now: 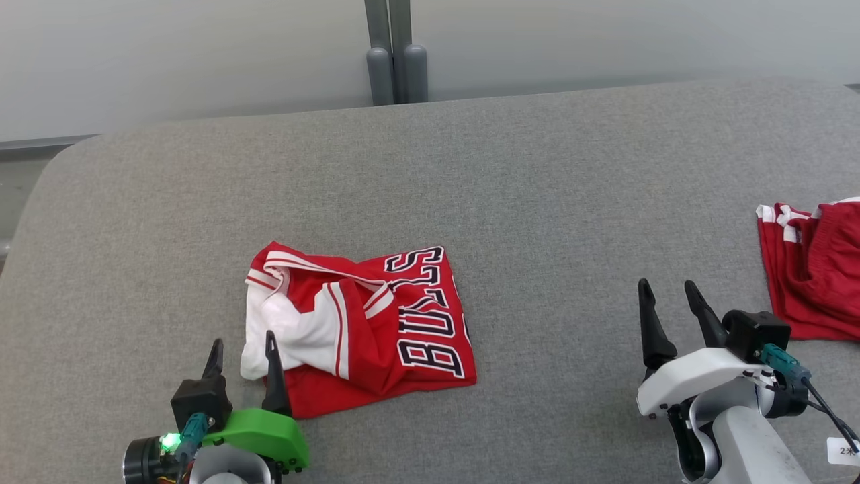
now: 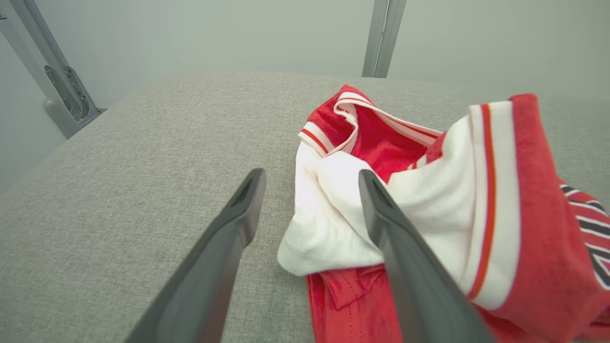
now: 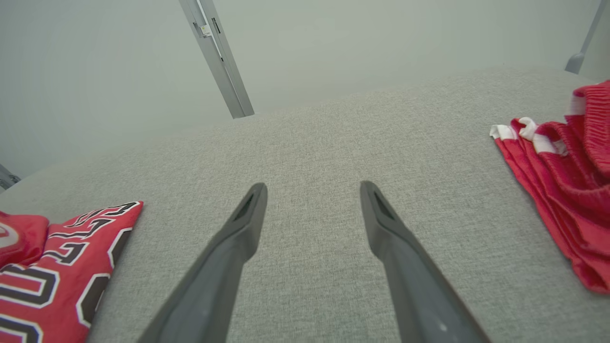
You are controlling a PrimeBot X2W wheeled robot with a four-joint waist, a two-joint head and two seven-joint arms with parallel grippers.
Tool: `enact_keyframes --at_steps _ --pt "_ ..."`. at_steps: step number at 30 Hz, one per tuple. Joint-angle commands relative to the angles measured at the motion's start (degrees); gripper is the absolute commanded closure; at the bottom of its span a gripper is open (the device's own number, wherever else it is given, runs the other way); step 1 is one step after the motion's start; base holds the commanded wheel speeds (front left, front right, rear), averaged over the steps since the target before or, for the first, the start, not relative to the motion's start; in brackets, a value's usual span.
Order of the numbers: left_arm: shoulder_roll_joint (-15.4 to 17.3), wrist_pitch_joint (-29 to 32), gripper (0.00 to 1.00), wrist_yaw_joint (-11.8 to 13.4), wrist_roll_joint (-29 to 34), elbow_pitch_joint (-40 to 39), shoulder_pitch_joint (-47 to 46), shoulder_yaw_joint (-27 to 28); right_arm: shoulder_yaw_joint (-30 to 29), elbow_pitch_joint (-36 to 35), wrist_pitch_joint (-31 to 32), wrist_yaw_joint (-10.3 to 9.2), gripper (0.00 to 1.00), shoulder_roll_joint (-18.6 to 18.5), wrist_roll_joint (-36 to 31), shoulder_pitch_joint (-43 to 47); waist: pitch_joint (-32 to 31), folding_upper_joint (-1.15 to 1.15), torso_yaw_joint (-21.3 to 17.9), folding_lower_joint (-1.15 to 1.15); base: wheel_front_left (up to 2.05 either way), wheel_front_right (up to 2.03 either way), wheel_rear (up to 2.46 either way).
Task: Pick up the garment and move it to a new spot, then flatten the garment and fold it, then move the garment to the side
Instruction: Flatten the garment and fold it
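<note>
A red and white jersey with dark lettering, the garment [image 1: 359, 326], lies crumpled on the grey padded table [image 1: 524, 202], left of centre. My left gripper [image 1: 243, 341] is open at the garment's near left corner, its right finger over the white fabric [image 2: 333, 214] and its left finger over bare table. In the left wrist view the gripper [image 2: 312, 178] holds nothing. My right gripper [image 1: 668, 288] is open above bare table at the right, apart from the garment [image 3: 57, 267], with nothing between its fingers [image 3: 248, 214].
Another red garment with white trim [image 1: 816, 269] lies bunched at the table's right edge, also seen in the right wrist view [image 3: 567, 176]. A grey post [image 1: 396, 54] stands behind the table's far edge. Bare table lies between the two garments.
</note>
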Motion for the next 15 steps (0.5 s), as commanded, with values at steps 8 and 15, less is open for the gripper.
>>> enact_keyframes --at_steps 8,15 --pt "0.2 0.1 0.00 0.3 -0.3 -0.3 0.4 -0.9 6.6 0.2 -0.2 0.00 0.00 0.0 1.8 -0.8 0.6 0.00 1.9 0.00 0.00 0.00 0.00" --pt "0.2 0.1 0.00 -0.3 -0.5 0.1 -0.2 -1.9 22.1 -0.9 -0.2 0.00 0.00 -0.1 5.3 -4.5 1.0 0.00 5.1 0.00 0.00 0.00 0.00"
